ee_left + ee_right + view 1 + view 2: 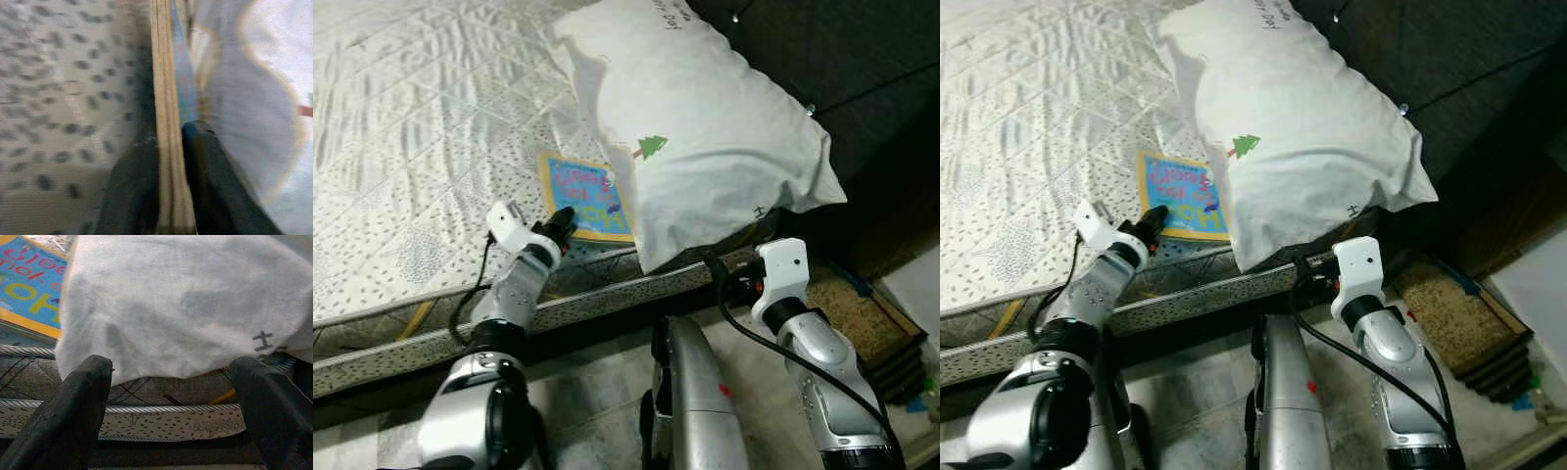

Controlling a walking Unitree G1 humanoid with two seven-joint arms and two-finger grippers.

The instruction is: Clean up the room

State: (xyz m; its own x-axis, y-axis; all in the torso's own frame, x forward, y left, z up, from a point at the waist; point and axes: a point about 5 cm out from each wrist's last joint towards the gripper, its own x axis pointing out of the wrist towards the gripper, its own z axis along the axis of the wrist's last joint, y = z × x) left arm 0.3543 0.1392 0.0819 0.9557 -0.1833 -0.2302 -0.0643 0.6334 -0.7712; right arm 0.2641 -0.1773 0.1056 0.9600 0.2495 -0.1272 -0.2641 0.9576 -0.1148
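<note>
The left gripper (560,221) pinches the book (583,196) by its edge to draw it from under the pillow (705,127) on the bed (411,147), while the right gripper (176,396), spread wide, waits just below the pillow.

Head eyes look down at the bed (421,127); both wrists sit close, sharing its pillow (186,308).

Kids' book (582,201), blue cover w/ yellow border & bright lettering, lies flat near mattress (411,147) edge, centre frame, its right side tucked under a white pillow (705,127) w/ small green tree print, upper right.
</note>
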